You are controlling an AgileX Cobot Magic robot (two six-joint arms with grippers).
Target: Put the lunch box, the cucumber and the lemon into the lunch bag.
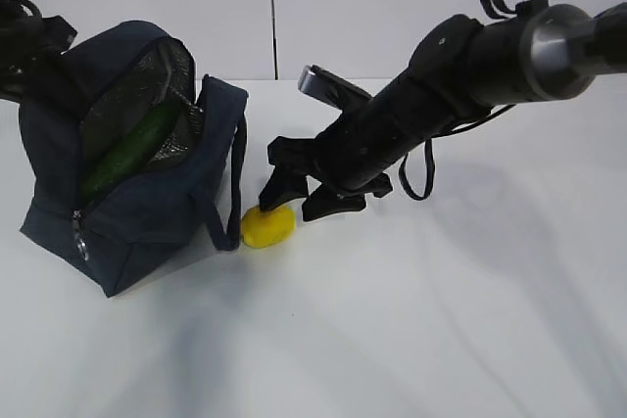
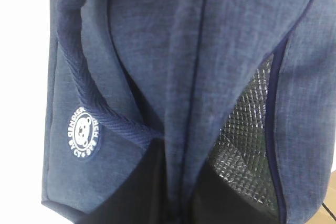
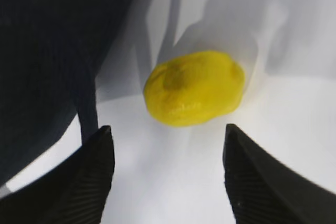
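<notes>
Stretching bare and white toward the near edge, the bench (image 1: pixel 411 340) leaves wide room in front and to the right. Farther in, the lemon (image 1: pixel 267 226) lies on the surface just beside the lunch bag (image 1: pixel 127 232), near its hanging strap. The right gripper (image 1: pixel 294 198) hovers just behind the lemon with fingers (image 3: pixel 94 177) spread wide and holding nothing; the fruit sits ahead of the gap between them, untouched. The bag lies toward the left edge, gaping open, with the cucumber (image 1: pixel 132 149) inside against its silver lining. The left gripper is shut against the bag's fabric.
</notes>
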